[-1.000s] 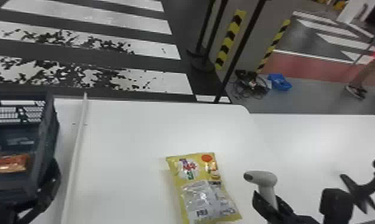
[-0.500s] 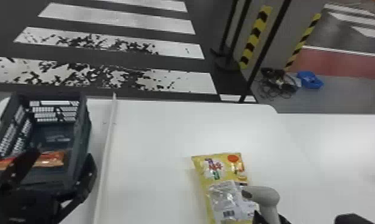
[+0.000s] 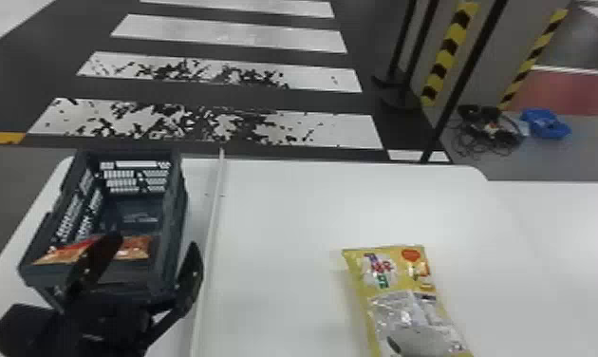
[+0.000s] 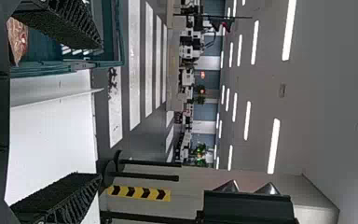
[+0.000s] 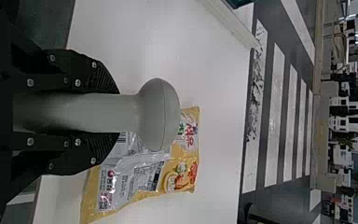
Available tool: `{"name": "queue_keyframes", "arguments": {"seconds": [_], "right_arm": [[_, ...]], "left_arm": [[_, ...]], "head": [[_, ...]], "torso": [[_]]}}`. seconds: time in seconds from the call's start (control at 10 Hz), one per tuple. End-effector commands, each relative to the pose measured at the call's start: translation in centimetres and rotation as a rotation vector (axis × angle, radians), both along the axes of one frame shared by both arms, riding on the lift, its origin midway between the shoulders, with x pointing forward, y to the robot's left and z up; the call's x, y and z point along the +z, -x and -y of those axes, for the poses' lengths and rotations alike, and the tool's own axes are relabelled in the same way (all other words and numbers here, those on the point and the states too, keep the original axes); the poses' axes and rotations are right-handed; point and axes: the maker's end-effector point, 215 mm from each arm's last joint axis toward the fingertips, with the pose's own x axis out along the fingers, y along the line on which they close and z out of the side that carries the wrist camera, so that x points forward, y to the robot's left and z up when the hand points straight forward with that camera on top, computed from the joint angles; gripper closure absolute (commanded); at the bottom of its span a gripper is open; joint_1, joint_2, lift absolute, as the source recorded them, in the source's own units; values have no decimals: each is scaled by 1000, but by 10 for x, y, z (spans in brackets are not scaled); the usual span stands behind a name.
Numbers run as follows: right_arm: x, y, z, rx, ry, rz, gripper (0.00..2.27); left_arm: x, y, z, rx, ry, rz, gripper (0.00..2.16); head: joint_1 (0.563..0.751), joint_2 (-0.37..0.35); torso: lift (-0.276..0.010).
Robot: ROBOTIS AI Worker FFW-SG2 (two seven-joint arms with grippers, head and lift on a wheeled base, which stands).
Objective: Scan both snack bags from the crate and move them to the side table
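In the head view, my left gripper (image 3: 154, 246) stands open at the near end of the dark crate (image 3: 172, 209), one finger overlapping the orange snack bag (image 3: 134, 248) inside. The left wrist view has this gripper (image 4: 100, 112) with its fingers wide apart, crate (image 4: 60, 68) and orange bag (image 4: 17, 39) beside one finger. On the white table lies the yellow snack bag (image 3: 402, 280), its lower part beneath the grey scanner (image 3: 424, 341). My right gripper (image 5: 118, 113) is shut on the handle of that scanner (image 5: 158, 114), whose head hides part of the yellow bag (image 5: 182, 179).
A thin white strip (image 3: 212, 228) runs along the table between crate and yellow bag. Another white table surface (image 3: 573, 228) adjoins at the right. Black poles (image 3: 464, 78) and a blue object (image 3: 545, 124) with cables are on the floor beyond.
The head view has turned left, so crate and table appear farther right. The scanner in my right gripper has moved from the yellow bag's right side to over its lower part.
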Motion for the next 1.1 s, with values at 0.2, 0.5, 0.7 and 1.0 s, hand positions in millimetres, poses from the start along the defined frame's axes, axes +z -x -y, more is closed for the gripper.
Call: {"name": "queue_keyframes", "arguments": {"seconds": [0.2, 0.5, 0.7, 1.0], "right_arm": [[-22, -2, -6, 25, 11, -3, 2240], [-5, -19, 1, 21, 10, 50, 2240], [21, -46, 38, -17, 26, 103, 2240], [47, -90, 117, -120, 50, 164, 2240]], "left_arm": [[-1, 2, -3, 8, 0, -4, -2], [-1, 2, -2, 9, 2, -4, -2], [-1, 5, -4, 15, 0, -5, -2], [-3, 10, -1, 14, -10, -9, -2]], "head": [[695, -95], [695, -93], [695, -108], [695, -213]], "torso": [[-95], [-95], [-95], [-95]]}}
